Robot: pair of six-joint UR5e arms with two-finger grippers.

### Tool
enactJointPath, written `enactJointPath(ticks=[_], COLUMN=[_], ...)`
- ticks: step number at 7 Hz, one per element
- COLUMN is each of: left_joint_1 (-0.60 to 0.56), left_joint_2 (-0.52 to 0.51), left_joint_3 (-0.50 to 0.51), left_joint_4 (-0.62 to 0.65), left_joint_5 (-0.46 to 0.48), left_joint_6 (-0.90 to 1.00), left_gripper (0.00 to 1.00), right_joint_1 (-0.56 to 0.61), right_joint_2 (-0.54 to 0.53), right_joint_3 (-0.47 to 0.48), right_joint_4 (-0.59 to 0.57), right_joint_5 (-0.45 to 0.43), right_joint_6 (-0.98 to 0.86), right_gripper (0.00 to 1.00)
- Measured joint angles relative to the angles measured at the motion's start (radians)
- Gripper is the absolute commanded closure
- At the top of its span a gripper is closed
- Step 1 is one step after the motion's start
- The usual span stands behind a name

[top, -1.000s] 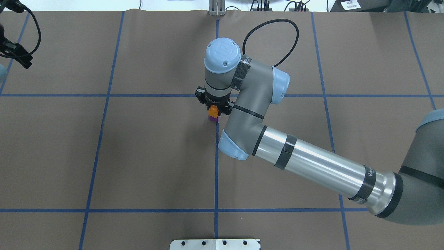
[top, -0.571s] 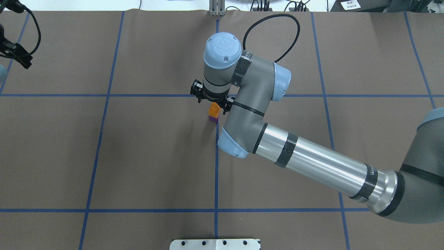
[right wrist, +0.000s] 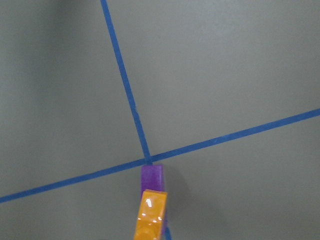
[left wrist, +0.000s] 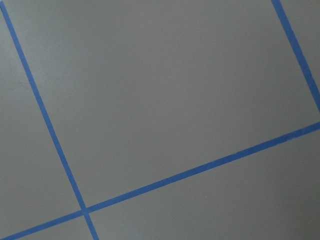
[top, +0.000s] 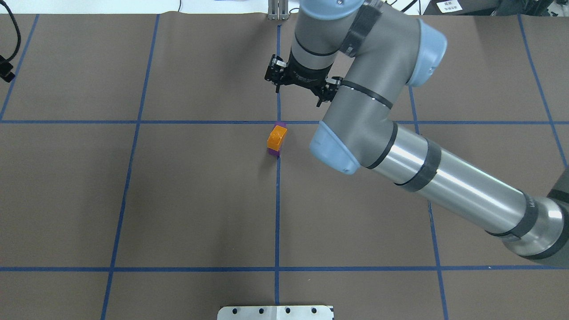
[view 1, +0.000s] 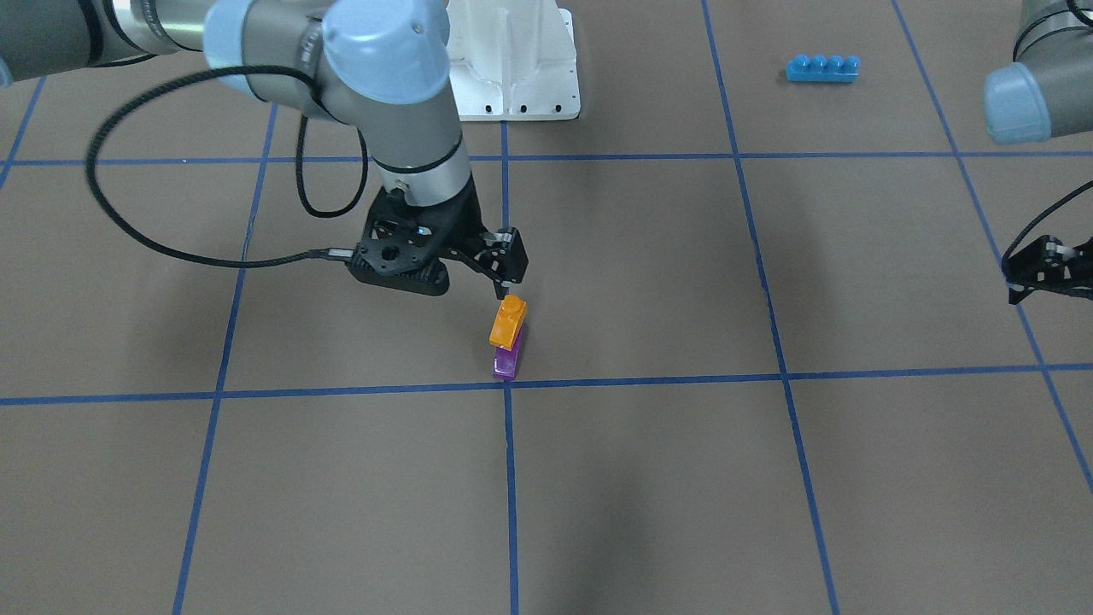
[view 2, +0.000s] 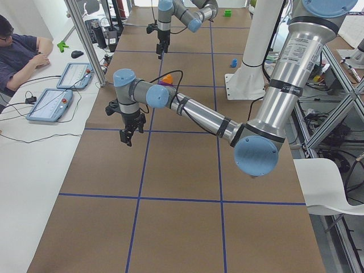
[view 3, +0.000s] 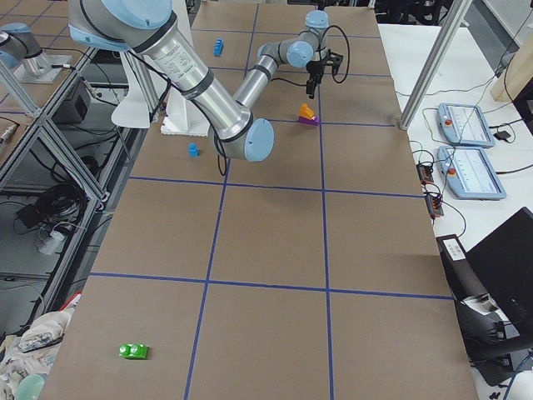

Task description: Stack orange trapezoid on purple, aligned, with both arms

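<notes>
The orange trapezoid sits on the purple block at a grid crossing in mid-table, stud up and shifted a little along it. The stack also shows in the front view, orange over purple, and in the right wrist view. My right gripper is open and empty, raised and beyond the stack; its fingertips are well clear of the orange block. My left gripper is far off at the table's left side, empty, and looks open. Its wrist view shows only bare mat.
A long blue four-stud brick lies near the white pedestal. A small blue block and a green block lie far from the stack. An operator sits at a side table.
My right gripper opened, let go of the orange trapezoid, and rose and drew away to the far side. The orange stays on the purple. My left gripper moved further left.
</notes>
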Motion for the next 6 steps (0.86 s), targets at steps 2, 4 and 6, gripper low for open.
enactJointPath(ticks=[2,4,6], left_joint_1=[-0.118,-0.187,-0.218], left_joint_2=[0.09,0.167,0.247], left_joint_3=[-0.002,-0.002,-0.002], left_joint_4=[-0.021,-0.064,-0.092], left_joint_5=[-0.046,-0.082,-0.089], left_joint_6=[0.097,0.112,0.12], left_gripper=[0.0,0.0,0.0], right_joint_1=[0.218,0.446,0.614], right_joint_2=[-0.199,-0.427,-0.637], right_joint_3=[0.155,0.176,0.161], right_joint_4=[-0.094,-0.103,-0.085], right_joint_5=[0.153,0.251,0.271], right_joint_6=[-0.353,-0.806,-1.165], right_gripper=[0.0,0.0,0.0])
